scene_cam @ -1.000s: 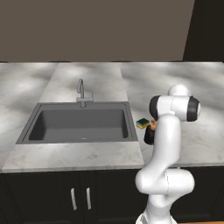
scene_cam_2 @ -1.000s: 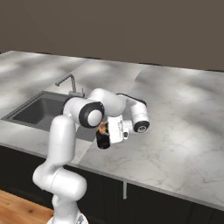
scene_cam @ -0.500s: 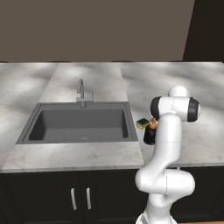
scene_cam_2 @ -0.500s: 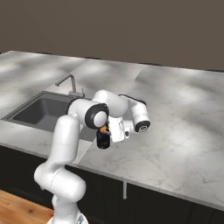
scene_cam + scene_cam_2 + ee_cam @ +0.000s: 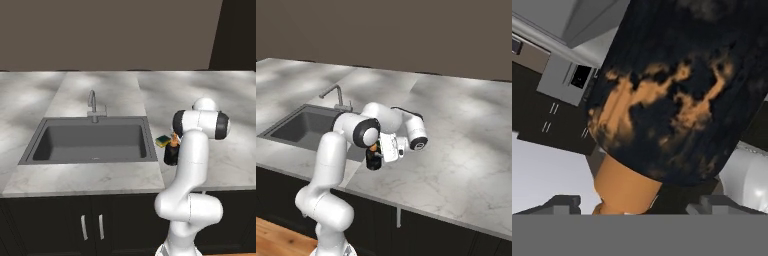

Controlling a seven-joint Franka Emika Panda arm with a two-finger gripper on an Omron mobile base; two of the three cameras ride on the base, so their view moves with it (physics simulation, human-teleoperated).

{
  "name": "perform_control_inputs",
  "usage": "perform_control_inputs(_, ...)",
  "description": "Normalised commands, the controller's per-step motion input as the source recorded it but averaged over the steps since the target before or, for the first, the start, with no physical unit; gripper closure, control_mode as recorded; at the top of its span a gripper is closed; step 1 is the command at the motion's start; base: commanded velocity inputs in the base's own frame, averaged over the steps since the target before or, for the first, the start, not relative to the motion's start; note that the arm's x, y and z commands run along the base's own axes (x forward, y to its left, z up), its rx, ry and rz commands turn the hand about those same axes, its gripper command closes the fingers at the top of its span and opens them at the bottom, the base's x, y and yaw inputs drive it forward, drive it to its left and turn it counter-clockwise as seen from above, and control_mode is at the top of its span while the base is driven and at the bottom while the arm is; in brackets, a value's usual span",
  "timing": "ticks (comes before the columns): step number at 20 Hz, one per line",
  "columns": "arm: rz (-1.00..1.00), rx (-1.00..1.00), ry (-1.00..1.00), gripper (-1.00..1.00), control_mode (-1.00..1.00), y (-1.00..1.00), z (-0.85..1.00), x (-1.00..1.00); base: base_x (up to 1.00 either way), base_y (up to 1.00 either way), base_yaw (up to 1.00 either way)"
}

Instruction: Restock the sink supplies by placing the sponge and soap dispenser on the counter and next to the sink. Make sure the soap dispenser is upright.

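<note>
The soap dispenser (image 5: 171, 154), a black bottle with an orange pump top, stands upright on the counter (image 5: 230, 155) just right of the sink (image 5: 95, 161). The yellow and green sponge (image 5: 163, 140) lies right behind it, by the sink's right rim. In the right base view my gripper (image 5: 376, 149) is beside the dispenser (image 5: 374, 159), to its right. The hand view looks along the black body (image 5: 672, 100). There the gripper (image 5: 637, 205) is open, its fingertips (image 5: 562, 202) standing wide on either side of the orange neck, apart from it.
A silver faucet (image 5: 93, 105) rises at the sink's rear edge. The marbled counter (image 5: 456, 150) stretches wide to the right of the arm. Dark cabinet doors (image 5: 90, 225) run below the front edge.
The jaws were shut on the dispenser's orange top and now stand wide apart. The arm and the dispenser have hardly moved.
</note>
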Motion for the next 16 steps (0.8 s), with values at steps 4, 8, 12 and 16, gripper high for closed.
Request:
perform_control_inputs(4,0.00,0.00,-0.02,-1.00,-1.00,0.00,0.00,0.00,0.00,0.00,0.00)
perform_control_inputs(8,0.00,0.00,0.00,-1.00,-1.00,0.00,0.15,0.00,0.00,0.00,0.00)
perform_control_inputs(12,0.00,0.00,0.00,-1.00,-1.00,0.00,0.27,0.00,0.00,0.00,0.00)
perform_control_inputs(16,0.00,0.00,0.00,-1.00,-1.00,0.00,0.29,0.00,0.00,0.00,0.00)
